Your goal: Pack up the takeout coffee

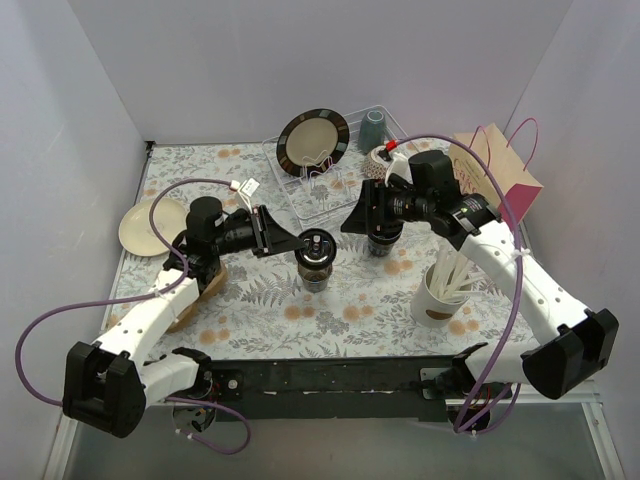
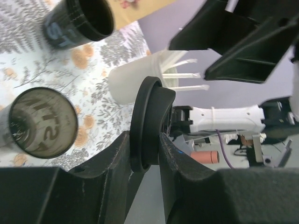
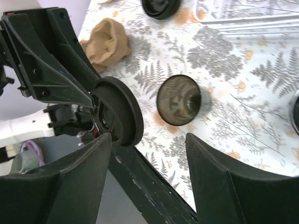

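My left gripper is shut on a round black lid, held on edge just left of an uncovered dark see-through plastic cup. That cup also shows in the left wrist view and the right wrist view. The held lid shows in the right wrist view too. My right gripper is open and empty, its fingers spread above the table near the lid. A second dark cup stands under the right wrist; it is open-topped in the left wrist view.
A white cup of wooden stirrers stands at the front right. A wire rack with a plate, a grey-blue mug and a paper bag are at the back. A beige plate, a brown cloth and a loose lid lie on the left.
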You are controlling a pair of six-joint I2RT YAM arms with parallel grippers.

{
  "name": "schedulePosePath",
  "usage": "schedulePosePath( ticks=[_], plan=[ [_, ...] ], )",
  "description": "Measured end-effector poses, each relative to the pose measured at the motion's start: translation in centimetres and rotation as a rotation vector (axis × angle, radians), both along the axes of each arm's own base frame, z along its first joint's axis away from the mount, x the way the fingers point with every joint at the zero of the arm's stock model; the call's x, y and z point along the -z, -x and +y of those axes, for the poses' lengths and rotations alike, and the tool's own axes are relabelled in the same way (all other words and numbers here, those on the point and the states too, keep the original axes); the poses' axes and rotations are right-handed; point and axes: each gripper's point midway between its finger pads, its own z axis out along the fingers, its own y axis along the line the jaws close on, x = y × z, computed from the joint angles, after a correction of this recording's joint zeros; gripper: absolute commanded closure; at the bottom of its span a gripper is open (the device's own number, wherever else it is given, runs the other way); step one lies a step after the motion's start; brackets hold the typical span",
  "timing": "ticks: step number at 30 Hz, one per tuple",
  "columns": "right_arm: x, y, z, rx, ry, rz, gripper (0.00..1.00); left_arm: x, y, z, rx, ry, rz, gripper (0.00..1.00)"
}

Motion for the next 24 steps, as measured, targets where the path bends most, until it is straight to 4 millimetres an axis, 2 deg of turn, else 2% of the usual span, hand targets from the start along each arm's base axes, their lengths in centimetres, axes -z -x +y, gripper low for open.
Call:
schedulePosePath(
  ticks=[3, 7, 12, 24],
  plan=[
    [0.4, -0.3, -1.0, 0.058, 0.044, -0.006, 0.28, 1.8, -0.5, 0.3, -0.046, -0.033, 0.042, 0.97],
    [1.0, -0.5, -1.3, 0.08, 0.063, 0.001, 0.28, 3.9, -1.1, 0.5, -0.087, -0.072, 0.092, 0.97],
    [3.1, 0.0, -1.6, 0.084, 0.09, 0.051, 0.29, 6.2, -1.4, 0.7, -0.124, -0.117, 0.137, 0.97],
    [4.4, -0.2, -1.3, 0.076, 0.112, 0.085, 0.29, 9.9, -2.5, 0.3, -0.16, -0.18, 0.235, 0.94]
  ],
)
